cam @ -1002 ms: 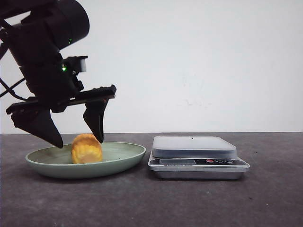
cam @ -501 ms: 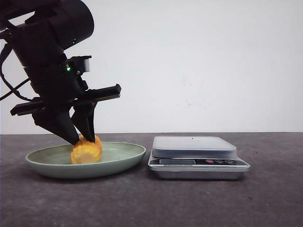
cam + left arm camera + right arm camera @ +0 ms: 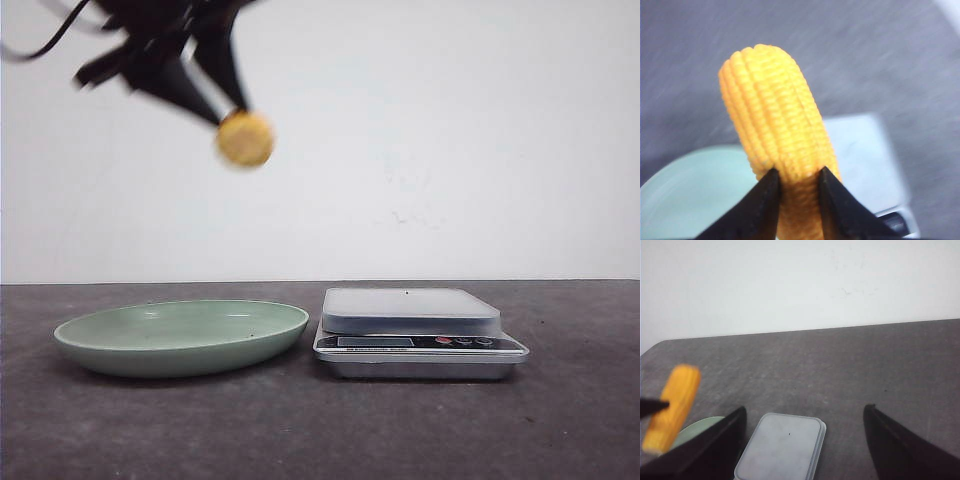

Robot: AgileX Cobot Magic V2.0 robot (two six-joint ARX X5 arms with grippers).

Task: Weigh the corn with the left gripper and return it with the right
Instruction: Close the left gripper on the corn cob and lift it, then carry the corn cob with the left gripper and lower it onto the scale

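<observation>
The corn hangs in the upper left of the front frame, pinched between the fingers of the left gripper, well above the green plate and left of the scale. In the left wrist view, both black fingertips press the cob's lower part, its rounded end sticking out beyond them. The right gripper holds nothing, its fingers spread wide, well short of the scale.

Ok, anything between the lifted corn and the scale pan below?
Nothing. In the front view only bare wall separates the corn, held in the left gripper, from the scale; the pan is empty.
</observation>
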